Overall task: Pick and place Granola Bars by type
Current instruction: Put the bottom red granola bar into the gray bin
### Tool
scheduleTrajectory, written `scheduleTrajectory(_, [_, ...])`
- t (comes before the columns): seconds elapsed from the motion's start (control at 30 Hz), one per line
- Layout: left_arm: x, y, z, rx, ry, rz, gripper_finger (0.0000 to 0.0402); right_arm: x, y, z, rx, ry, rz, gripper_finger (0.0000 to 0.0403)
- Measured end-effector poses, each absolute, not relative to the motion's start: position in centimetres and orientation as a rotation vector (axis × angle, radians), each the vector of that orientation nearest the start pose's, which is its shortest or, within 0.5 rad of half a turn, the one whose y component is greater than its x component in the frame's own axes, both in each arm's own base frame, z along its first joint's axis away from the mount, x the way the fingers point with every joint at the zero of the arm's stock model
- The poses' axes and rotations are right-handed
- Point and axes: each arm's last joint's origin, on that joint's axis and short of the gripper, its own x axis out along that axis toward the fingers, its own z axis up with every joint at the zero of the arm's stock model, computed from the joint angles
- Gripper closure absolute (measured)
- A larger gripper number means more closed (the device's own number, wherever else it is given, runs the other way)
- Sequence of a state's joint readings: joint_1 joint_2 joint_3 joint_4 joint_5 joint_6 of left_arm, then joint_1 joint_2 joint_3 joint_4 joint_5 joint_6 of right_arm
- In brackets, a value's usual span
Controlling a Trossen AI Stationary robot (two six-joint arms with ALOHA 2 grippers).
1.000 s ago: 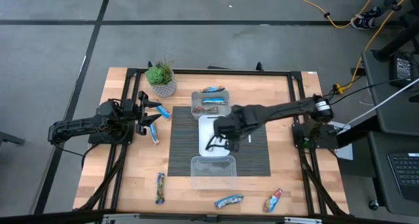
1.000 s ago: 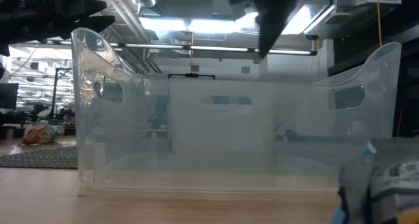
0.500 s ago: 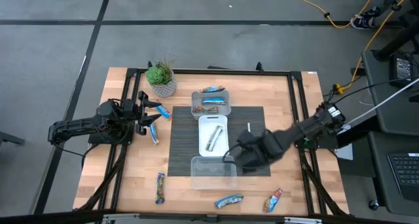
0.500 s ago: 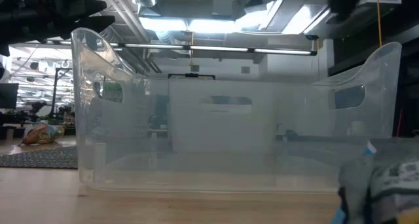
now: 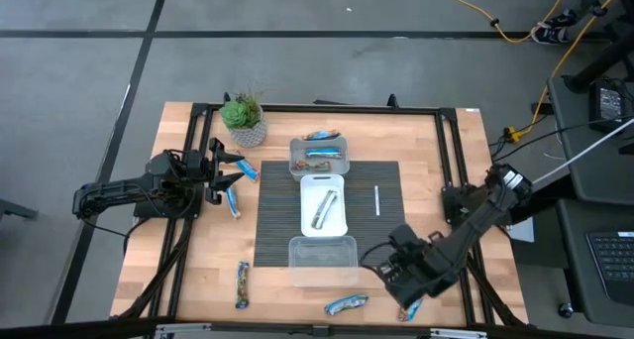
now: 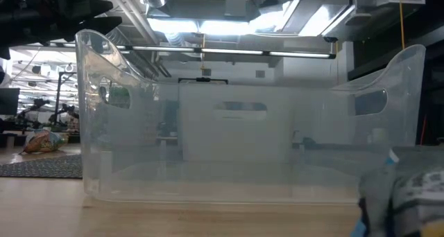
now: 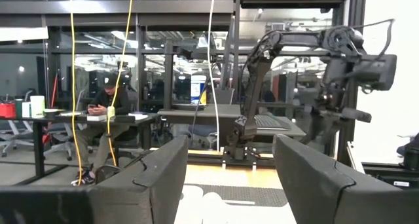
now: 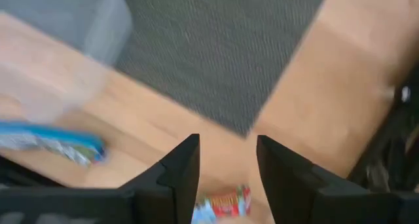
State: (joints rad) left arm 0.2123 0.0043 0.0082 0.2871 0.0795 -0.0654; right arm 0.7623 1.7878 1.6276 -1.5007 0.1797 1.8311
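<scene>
Granola bars in shiny wrappers lie scattered. One lies flat in the white tray (image 5: 322,208), and others are in the far clear tub (image 5: 318,158). A red and blue bar (image 8: 222,203) lies on the wood near the table's near right corner. My right gripper (image 8: 226,165) hangs open above it, pointing down, and shows above the near right corner (image 5: 402,278) from overhead. A blue bar (image 8: 52,142) lies beside it, toward the left (image 5: 347,304). My left gripper (image 7: 226,178) rests open at the table's left (image 5: 223,175), holding nothing.
An empty clear tub (image 5: 322,260) stands at the mat's near edge and fills the low view (image 6: 250,140). A thin white stick (image 5: 376,200) lies on the dark mat (image 5: 272,220). More bars lie by the left gripper (image 5: 233,202) and at the near left (image 5: 242,282). A potted plant (image 5: 244,119) stands far left.
My right gripper has swung from above the white tray toward the table's near right corner, rolling about its own axis as it went. Its fingers keep the same gap. The bar in the white tray stays where it lay.
</scene>
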Motion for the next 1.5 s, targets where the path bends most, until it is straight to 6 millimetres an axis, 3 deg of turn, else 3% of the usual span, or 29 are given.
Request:
scheduleTrajectory(0.43, [9.2,1.7,19.3,-0.023,-0.292,0.122,0.0184,20.2,25.5,22.1,0.903,1.392,-0.897,0.0239])
scheduleTrajectory(0.83, [9.2,1.7,19.3,-0.022,-0.292,0.122,0.0185,18.0,26.9,19.9,0.911,1.455,-0.843,0.0091])
scheduleTrajectory(0.97, [9.2,1.7,19.3,-0.022,-0.292,0.122,0.0183,18.0,27.2,18.7,0.962,1.467,-0.808,0.0062])
scheduleTrajectory(1.3, [9.2,1.7,19.3,-0.022,-0.292,0.122,0.0184,17.2,26.1,15.9,0.947,1.475,-0.833,0.0059])
scheduleTrajectory(1.5, [9.2,1.7,19.3,-0.023,-0.292,0.122,0.0184,17.2,26.1,14.5,0.998,1.471,-0.773,0.0090])
